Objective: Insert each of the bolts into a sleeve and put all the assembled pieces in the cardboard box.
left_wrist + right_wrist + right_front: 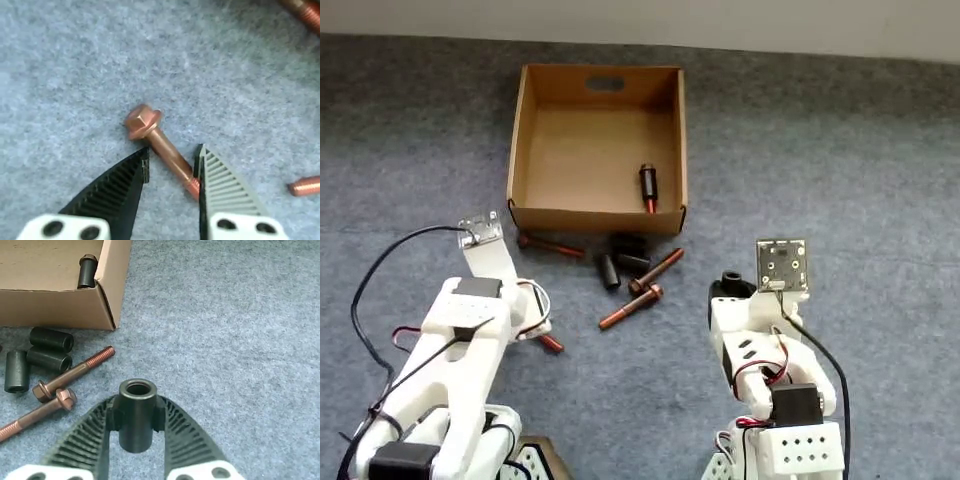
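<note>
Box: the cardboard box (pixel 580 150) stands open-topped at the far middle of the worktop (pixel 840 150), which has a grey, felt-like cover
Inside the box: one assembled piece (pixel 648 187), a bolt through a black sleeve, lies near the front right corner, close to the right wall
Left tool: the left tool (pixel 172 152) is down at the grey cover with its fingers apart, one on each side of a shaft
Bolt at left tool: a copper-coloured bolt (pixel 160 145) lies flat between those fingers, its hex head (pixel 142 121) pointing away from the tool
Right tool: the right tool (pixel 136 425) is clamped on a part, to the right of the loose pieces
Held sleeve: a black sleeve (pixel 135 395) stands upright between the right tool's fingers, open bore facing up
Loose sleeves: three loose sleeves (pixel 628 243) (pixel 634 262) (pixel 608 272) lie clustered just in front of the box's front wall
Loose bolts: two loose bolts (pixel 657 271) (pixel 631 307) lie side by side just beside that cluster, heads close together; a third bolt (pixel 551 245) lies along the box front, to the left of the cluster
</note>
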Available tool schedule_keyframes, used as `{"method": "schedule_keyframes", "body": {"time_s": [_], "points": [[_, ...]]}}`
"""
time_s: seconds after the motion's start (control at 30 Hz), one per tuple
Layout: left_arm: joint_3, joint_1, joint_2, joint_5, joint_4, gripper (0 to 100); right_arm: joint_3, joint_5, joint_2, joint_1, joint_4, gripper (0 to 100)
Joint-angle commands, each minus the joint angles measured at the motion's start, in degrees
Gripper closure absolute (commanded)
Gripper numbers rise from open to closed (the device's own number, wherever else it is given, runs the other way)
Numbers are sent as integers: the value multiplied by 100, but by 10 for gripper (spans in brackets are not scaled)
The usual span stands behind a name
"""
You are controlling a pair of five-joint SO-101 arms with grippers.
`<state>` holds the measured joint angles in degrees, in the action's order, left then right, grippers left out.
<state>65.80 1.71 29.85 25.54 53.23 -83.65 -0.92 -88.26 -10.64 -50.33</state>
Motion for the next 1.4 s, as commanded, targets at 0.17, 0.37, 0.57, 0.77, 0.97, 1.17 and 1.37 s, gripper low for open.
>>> {"method": "schedule_keyframes", "body": {"time_s": [0.17,0.37,0.57,0.77,0.97,1.17,1.37], "points": [[-189,57,75,-88,-176,852,40,-26,-66,-13,101,993],[-154,-453,75,-580,-229,992,40,-26,-66,-13,101,993],[-75,-1121,119,-738,-237,990,40,-26,-66,-13,101,993],[-75,-1815,119,-2198,-264,988,40,-26,-66,-13,101,993],[-48,-1938,75,-2637,-800,986,40,-26,-66,-13,101,993],[-31,-1930,75,-2629,-967,984,40,-26,-66,-13,101,993],[-57,-1895,75,-2629,-985,869,40,-26,-66,-13,101,993]]}}
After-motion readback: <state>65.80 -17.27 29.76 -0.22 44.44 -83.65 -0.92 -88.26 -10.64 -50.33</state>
